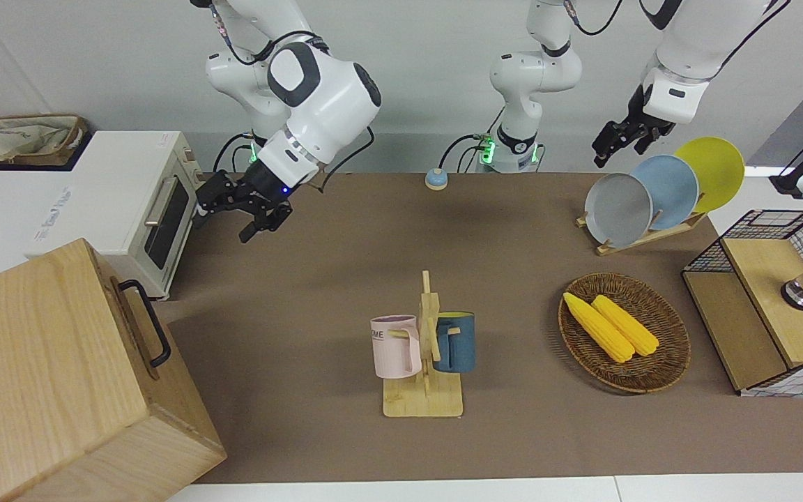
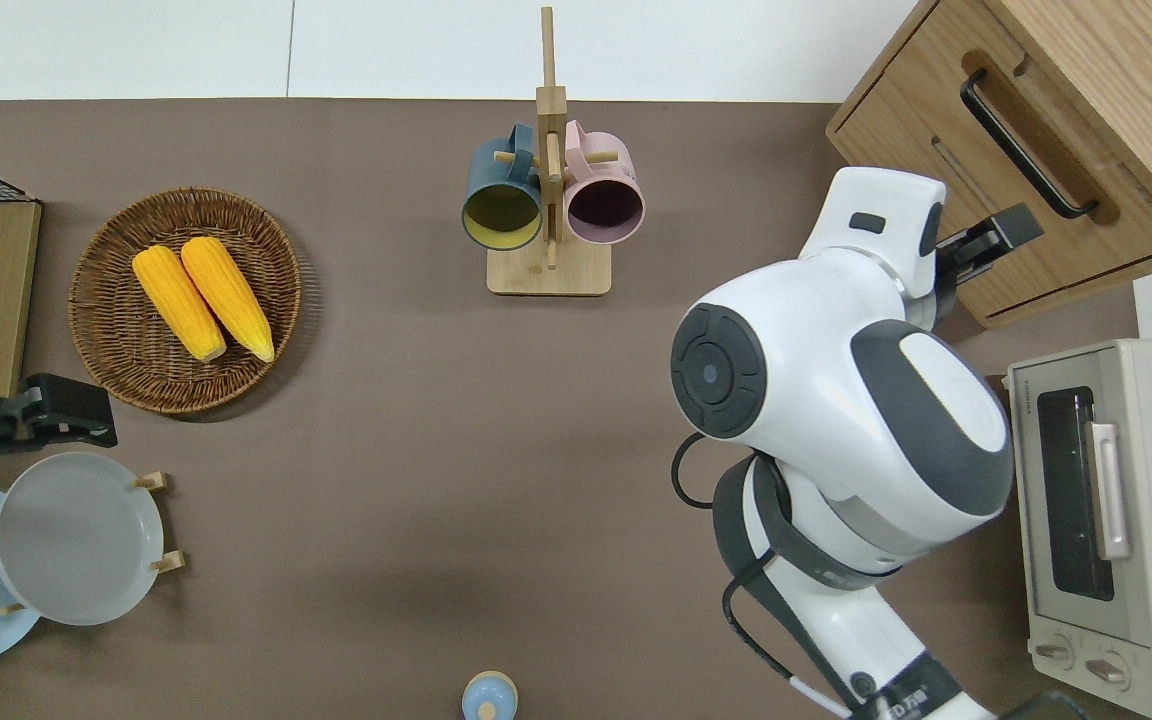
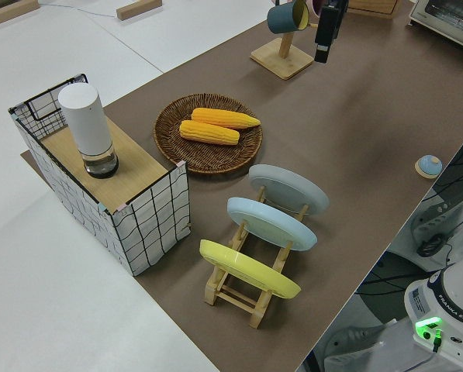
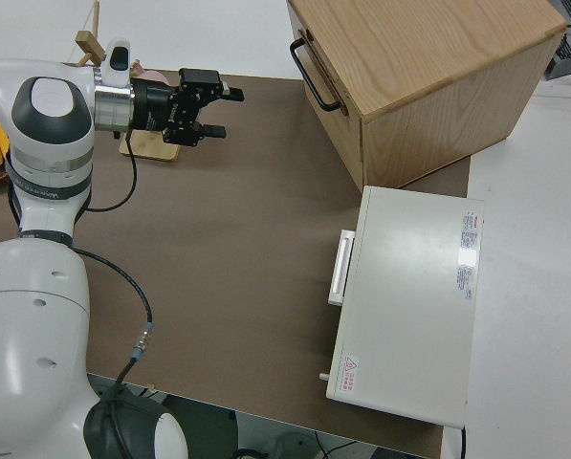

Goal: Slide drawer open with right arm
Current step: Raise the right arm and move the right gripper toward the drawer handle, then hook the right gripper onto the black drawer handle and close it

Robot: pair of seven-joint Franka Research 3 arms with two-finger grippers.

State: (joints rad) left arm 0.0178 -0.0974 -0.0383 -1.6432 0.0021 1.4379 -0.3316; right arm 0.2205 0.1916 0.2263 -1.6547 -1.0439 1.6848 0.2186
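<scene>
The drawer (image 2: 1011,190) sits shut in the front of the pale-wood cabinet (image 1: 46,376) at the right arm's end of the table. Its black bar handle (image 1: 145,322) also shows in the overhead view (image 2: 1026,145) and the right side view (image 4: 309,62). My right gripper (image 1: 224,223) is open and empty, turned sideways with its fingers pointing at the cabinet front. In the overhead view (image 2: 991,240) it hangs over the mat just beside the cabinet's front, apart from the handle. It also shows in the right side view (image 4: 225,112). My left arm is parked, its gripper (image 1: 621,146) open.
A white toaster oven (image 2: 1096,510) stands beside the cabinet, nearer to the robots. A mug rack (image 1: 424,348) with a pink and a blue mug stands mid-table. A basket of corn (image 1: 623,331), a plate rack (image 1: 659,192) and a wire-mesh shelf (image 1: 764,300) are at the left arm's end.
</scene>
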